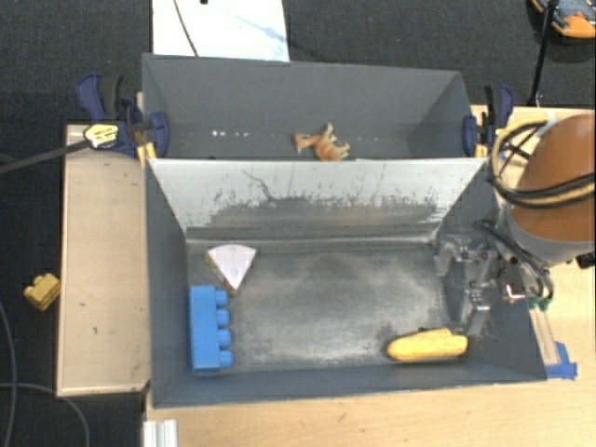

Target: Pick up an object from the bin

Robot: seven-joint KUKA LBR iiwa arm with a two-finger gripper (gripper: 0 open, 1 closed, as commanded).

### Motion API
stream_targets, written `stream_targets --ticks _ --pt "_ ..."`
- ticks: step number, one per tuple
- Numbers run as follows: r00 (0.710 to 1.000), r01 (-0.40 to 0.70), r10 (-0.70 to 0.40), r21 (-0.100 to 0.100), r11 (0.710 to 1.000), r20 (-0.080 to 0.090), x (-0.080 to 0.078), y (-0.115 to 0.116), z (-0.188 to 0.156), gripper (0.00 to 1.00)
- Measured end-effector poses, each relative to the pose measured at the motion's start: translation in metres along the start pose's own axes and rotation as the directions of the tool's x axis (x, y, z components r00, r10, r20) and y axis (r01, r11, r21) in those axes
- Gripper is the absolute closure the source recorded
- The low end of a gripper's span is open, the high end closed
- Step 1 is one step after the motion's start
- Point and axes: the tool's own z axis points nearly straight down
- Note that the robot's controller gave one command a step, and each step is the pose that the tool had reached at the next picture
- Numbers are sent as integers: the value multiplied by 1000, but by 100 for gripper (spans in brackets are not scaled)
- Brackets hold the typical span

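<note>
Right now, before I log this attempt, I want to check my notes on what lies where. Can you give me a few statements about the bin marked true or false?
1. A blue block lies at the front left of the bin. True.
2. The gripper is by the right end of a yellow banana. True.
3. The yellow banana lies against the back wall. False: it lies near the front wall, at the right.
4. A white wedge touches the gripper. False: it lies at the left, just behind the blue block.

a robot lab: metal bin [307, 91], loose cable [47, 154], dark carpet floor [56, 26].
</note>
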Motion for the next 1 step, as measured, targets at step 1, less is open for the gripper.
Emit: stream_targets --ticks 1 --pt "1000 3 -3 1 1000 8 -2 0 -4 0"
